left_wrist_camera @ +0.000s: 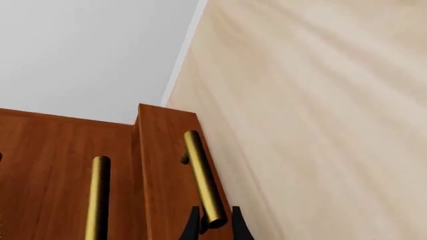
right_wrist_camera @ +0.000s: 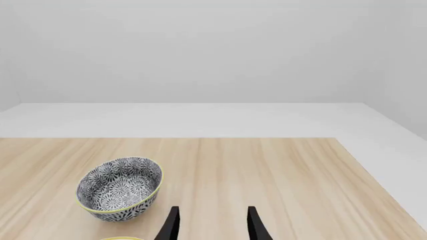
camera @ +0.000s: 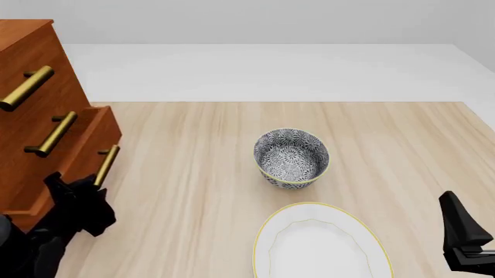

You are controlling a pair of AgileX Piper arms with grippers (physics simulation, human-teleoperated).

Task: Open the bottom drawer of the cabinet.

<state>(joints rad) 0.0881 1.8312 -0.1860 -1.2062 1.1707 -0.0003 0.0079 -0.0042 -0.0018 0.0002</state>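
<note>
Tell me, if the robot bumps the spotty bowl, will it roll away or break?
The bowl stands upright on its base on the table, so it would probably slide, not roll. It looks like glazed ceramic, so likely breakable and a bit slippery to grip.

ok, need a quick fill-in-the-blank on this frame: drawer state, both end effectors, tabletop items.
1. The left end effector grips the brass handle of the ____ drawer.
2. The bottom drawer is pulled partly ____.
3. The right end effector is open and holds ____.
4. The patterned bowl sits beyond a white ____.

Missing words: bottom; open; nothing; plate
</note>
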